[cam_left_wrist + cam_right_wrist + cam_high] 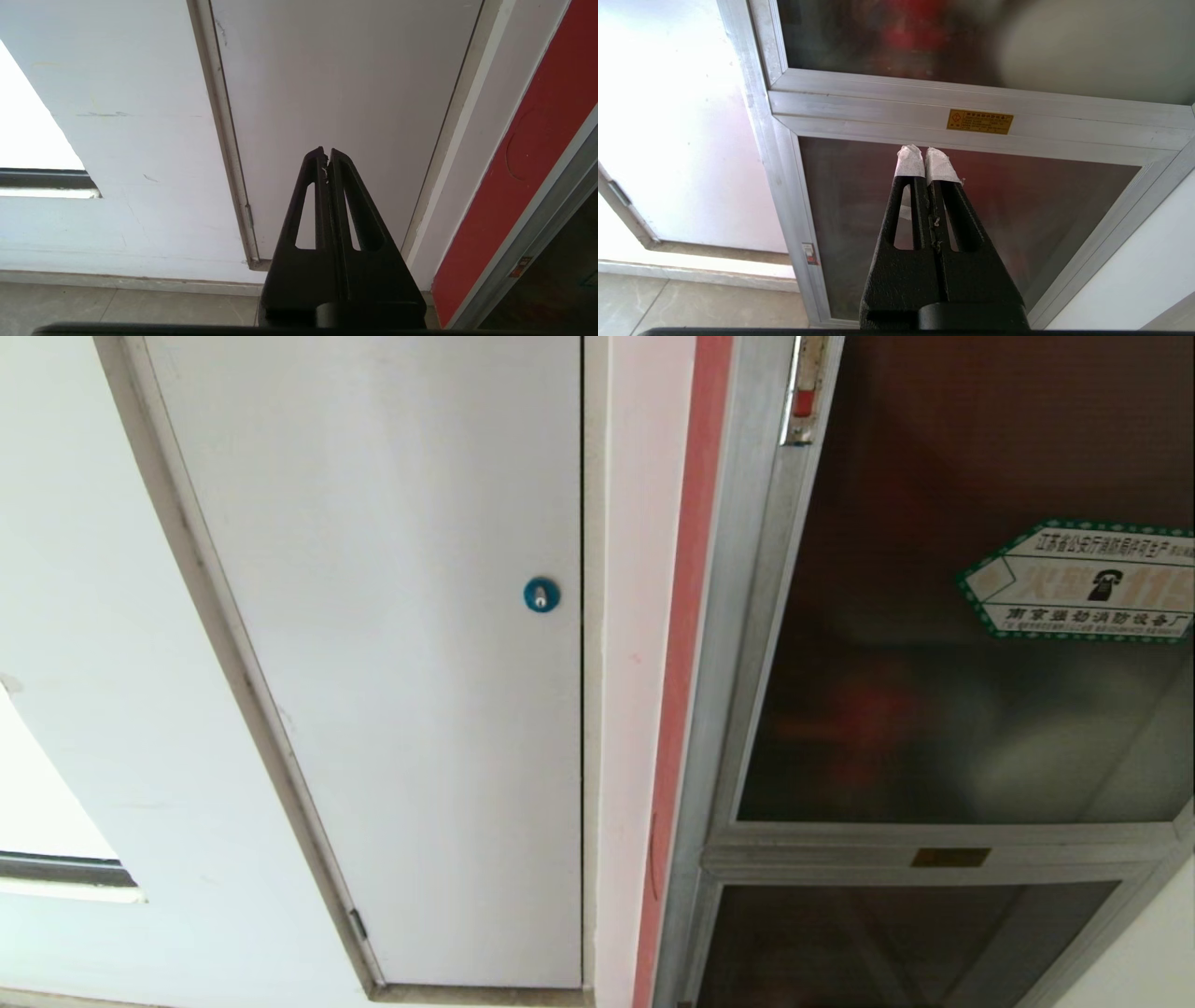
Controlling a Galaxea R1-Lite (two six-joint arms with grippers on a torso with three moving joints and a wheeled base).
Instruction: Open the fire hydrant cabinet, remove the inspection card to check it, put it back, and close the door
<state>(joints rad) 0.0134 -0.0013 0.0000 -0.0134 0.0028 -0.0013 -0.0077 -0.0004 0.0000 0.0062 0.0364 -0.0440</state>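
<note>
Cabinet door (962, 616) sits shut, its small red latch (803, 403) well above the right gripper (924, 161) — the nearer arm. Both grippers, left gripper (326, 156) included, are closed and hold nothing; the card is unseen.

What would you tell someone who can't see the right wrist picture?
The right gripper, shut, its fingertips wrapped in white tape, points at the fire hydrant cabinet. It is aimed at the smaller dark glass panel, just under the aluminium bar with a small yellow label. Above is the closed door.
</note>
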